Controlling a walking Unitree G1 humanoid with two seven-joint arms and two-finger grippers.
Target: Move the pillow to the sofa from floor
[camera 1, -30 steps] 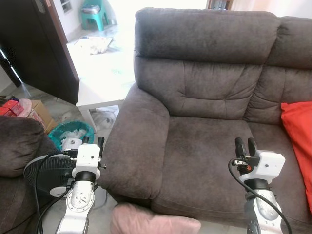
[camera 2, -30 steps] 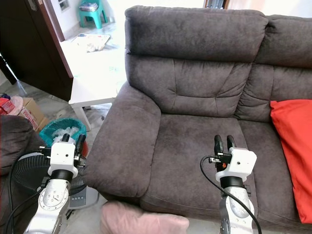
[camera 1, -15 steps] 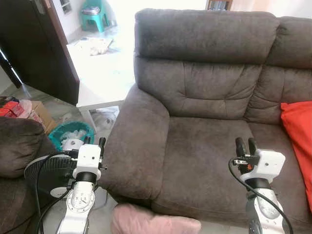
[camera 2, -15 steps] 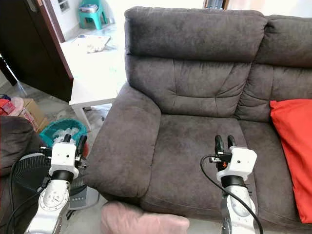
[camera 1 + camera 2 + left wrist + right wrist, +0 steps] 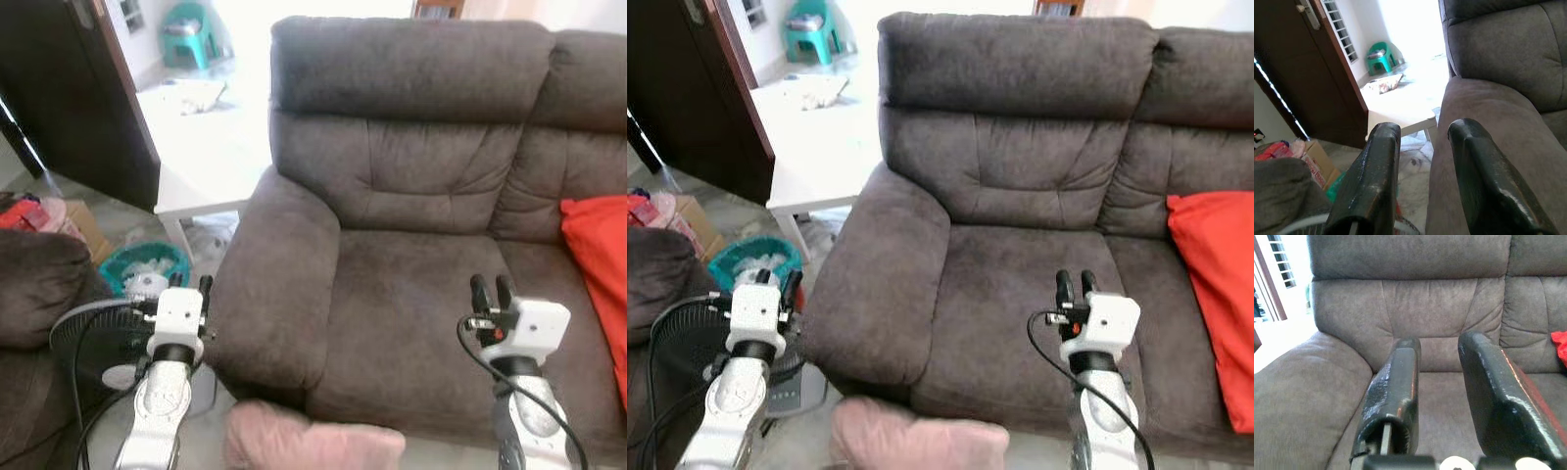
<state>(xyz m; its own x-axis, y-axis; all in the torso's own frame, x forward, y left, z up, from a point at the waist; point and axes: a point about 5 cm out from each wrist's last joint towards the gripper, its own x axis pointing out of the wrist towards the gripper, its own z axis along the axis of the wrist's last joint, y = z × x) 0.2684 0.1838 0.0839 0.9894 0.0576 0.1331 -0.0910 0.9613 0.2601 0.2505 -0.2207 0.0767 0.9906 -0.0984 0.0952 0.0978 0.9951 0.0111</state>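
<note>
Pink and soft, the pillow point(image 5: 312, 443) is lying on the floor point(image 5: 201, 441), pressed against the front edge of the sofa point(image 5: 411, 196) below its left armrest. Nothing is holding it.

Both arms are reaching forward at about seat height. The left gripper point(image 5: 189, 283) is hovering just beside the outer face of the armrest, above a black fan point(image 5: 93, 343) standing on the floor; its jaws are sitting slightly spread with nothing between them, as the left wrist view shows point(image 5: 1422, 147). The right gripper point(image 5: 492, 290) is hanging over the sofa seat, its jaws likewise parted a little and gripping nothing point(image 5: 1439, 362).

An orange cushion point(image 5: 596, 269) is resting on the sofa seat at the far right. Beyond the armrest, a white bench point(image 5: 211, 162) is standing beside a dark door point(image 5: 78, 93), with a teal basket point(image 5: 142, 266) on the floor near it and a teal chair point(image 5: 188, 34) farther back.
</note>
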